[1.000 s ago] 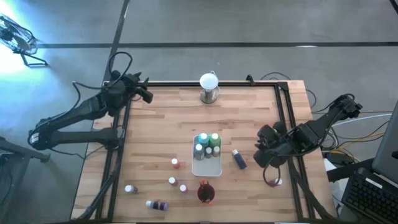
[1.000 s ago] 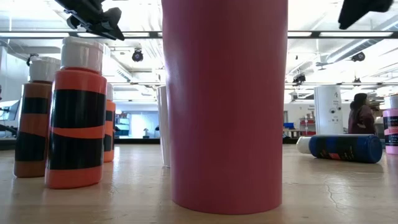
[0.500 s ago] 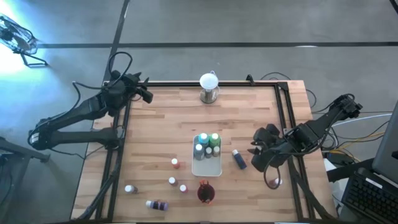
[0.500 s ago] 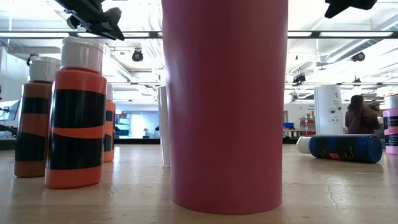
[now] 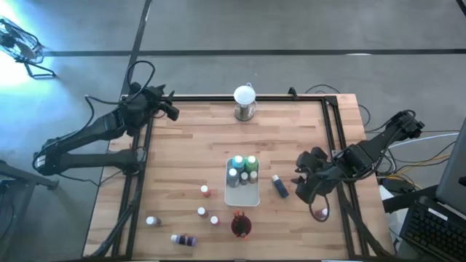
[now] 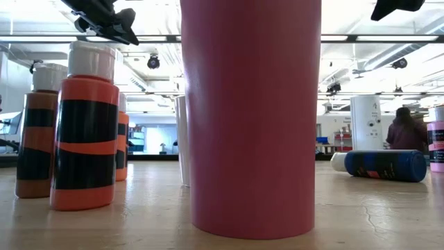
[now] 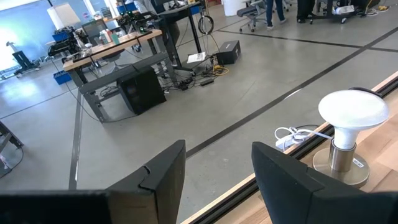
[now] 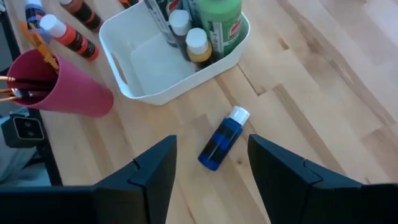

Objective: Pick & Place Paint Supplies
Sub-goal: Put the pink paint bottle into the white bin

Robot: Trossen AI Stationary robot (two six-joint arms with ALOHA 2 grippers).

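Note:
A dark blue paint bottle (image 8: 221,141) with a white cap lies on its side on the wood (image 5: 279,186), right of the white tray (image 5: 242,193). My right gripper (image 8: 211,174) hangs open above it, slanting down, clear of the bottle. Teal and green bottles (image 5: 243,168) stand in the tray's far end. Orange bottles (image 6: 87,125) stand left of the dark red cup (image 5: 241,225), which holds brushes (image 8: 18,84). A purple bottle (image 5: 184,239) lies near the front edge. My left gripper (image 5: 169,110) waits open at the far left corner.
A white globe on a metal base (image 5: 245,102) stands at the far edge. A pink bottle (image 6: 437,146) stands near the right rail. Bare wood lies between the tray and the globe. A person (image 6: 406,128) shows in the room behind.
My right gripper has tipped and turned a little above the blue bottle, shifting slightly toward the tray, and its fingers have opened wider. The bottle has not moved.

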